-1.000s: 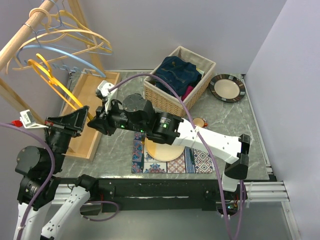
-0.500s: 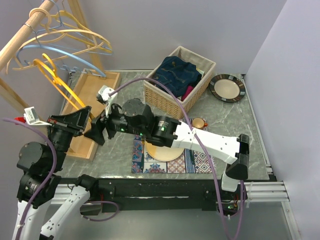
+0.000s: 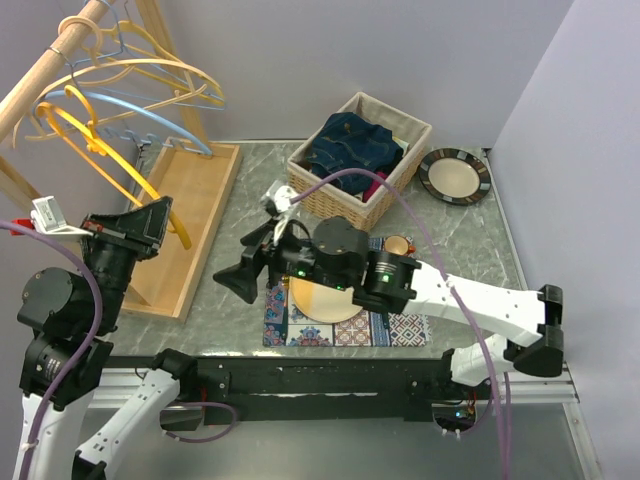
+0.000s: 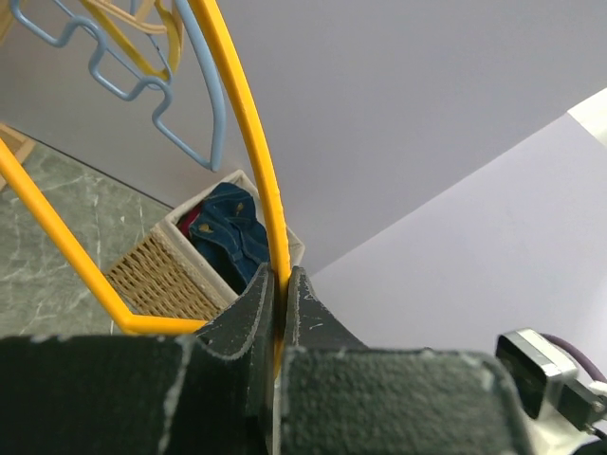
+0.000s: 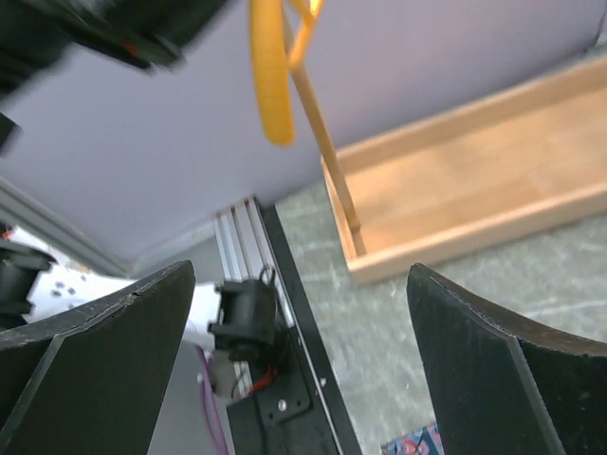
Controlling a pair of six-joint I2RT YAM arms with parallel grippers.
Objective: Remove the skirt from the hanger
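Observation:
My left gripper [image 3: 163, 216] is shut on the lower end of a bare yellow hanger [image 3: 100, 148], which reaches up toward the wooden rail [image 3: 50, 65]. In the left wrist view the yellow hanger [image 4: 254, 161] runs straight down between the closed fingers of my left gripper [image 4: 279, 275]. A dark denim garment [image 3: 355, 145], which looks like the skirt, lies in the wicker basket [image 3: 335, 198]; it also shows as denim [image 4: 232, 227] in the left wrist view. My right gripper [image 3: 243, 283] hangs wide open over the table's left-middle, empty. The right gripper [image 5: 313, 351] faces the table's near left corner.
Blue [image 3: 130, 105] and pale wooden hangers hang on the rail. A long wooden tray [image 3: 185, 230] lies under them, also visible as the tray [image 5: 493, 190] from the right wrist. A patterned mat [image 3: 400, 325] with a wooden disc [image 3: 320, 300], a small cup [image 3: 398, 244] and a plate [image 3: 455, 175] lie to the right.
My right gripper let go near the yellow hanger, opened wide and pulled back to the right and toward me. The left gripper kept hold of the yellow hanger and barely moved.

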